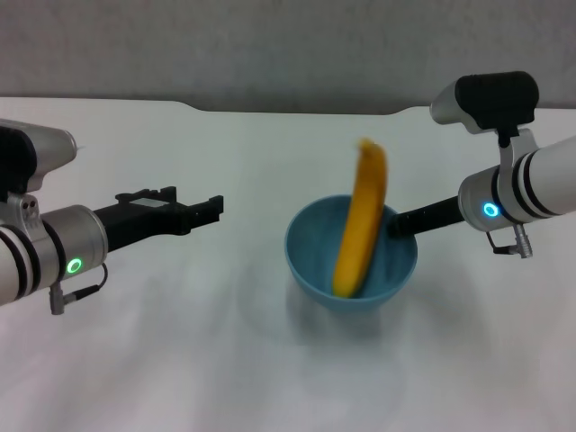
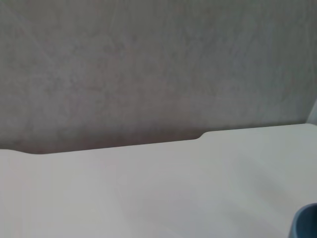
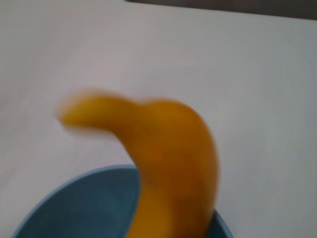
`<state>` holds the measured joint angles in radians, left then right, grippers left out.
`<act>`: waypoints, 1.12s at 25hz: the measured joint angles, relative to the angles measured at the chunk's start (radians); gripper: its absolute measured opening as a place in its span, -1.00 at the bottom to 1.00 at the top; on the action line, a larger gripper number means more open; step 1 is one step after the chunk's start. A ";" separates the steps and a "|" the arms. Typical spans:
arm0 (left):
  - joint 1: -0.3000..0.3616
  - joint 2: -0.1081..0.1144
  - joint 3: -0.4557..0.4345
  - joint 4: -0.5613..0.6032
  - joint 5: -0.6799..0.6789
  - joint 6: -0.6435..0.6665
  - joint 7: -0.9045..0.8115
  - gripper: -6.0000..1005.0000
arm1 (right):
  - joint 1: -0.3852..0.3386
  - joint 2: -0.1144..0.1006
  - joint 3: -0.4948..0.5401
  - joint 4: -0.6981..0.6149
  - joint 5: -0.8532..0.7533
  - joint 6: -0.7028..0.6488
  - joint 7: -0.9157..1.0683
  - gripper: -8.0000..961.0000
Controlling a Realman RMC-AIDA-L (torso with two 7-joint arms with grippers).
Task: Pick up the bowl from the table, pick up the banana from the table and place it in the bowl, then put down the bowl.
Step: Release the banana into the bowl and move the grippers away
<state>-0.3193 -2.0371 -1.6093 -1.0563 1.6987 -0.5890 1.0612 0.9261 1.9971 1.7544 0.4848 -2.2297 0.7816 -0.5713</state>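
The light-blue bowl (image 1: 310, 256) is in the middle of the white table (image 1: 180, 360). The yellow-orange banana (image 1: 362, 220) stands steeply in it, lower end on the bowl's bottom, upper end well above the rim, blurred by motion. My right gripper (image 1: 394, 222) grips the bowl's right rim. My left gripper (image 1: 214, 208) is open and empty, level with the bowl and a short way to its left. In the right wrist view the banana (image 3: 173, 163) rises out of the bowl (image 3: 74, 208). The left wrist view shows only a sliver of the bowl (image 2: 308, 222).
The table's far edge with its shallow notch (image 1: 297, 112) runs below a grey wall (image 1: 270, 45). Bare tabletop lies in front of the bowl and on both sides. The notch edge also shows in the left wrist view (image 2: 119, 147).
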 joint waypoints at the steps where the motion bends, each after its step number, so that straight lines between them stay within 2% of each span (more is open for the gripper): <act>1: -0.001 0.001 -0.001 0.000 0.008 0.004 -0.004 0.68 | 0.001 0.000 0.000 -0.003 0.001 -0.010 0.000 -0.90; 8: -0.022 0.003 -0.010 0.013 0.055 0.039 -0.018 0.69 | 0.002 0.007 -0.002 -0.037 0.009 -0.058 -0.002 -0.90; 28: -0.038 -0.003 0.000 0.084 0.053 0.111 -0.038 0.72 | -0.039 0.012 0.000 -0.077 0.013 -0.107 -0.012 -0.91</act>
<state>-0.3571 -2.0398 -1.6097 -0.9721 1.7514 -0.4777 1.0231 0.8873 2.0095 1.7548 0.4077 -2.2164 0.6746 -0.5837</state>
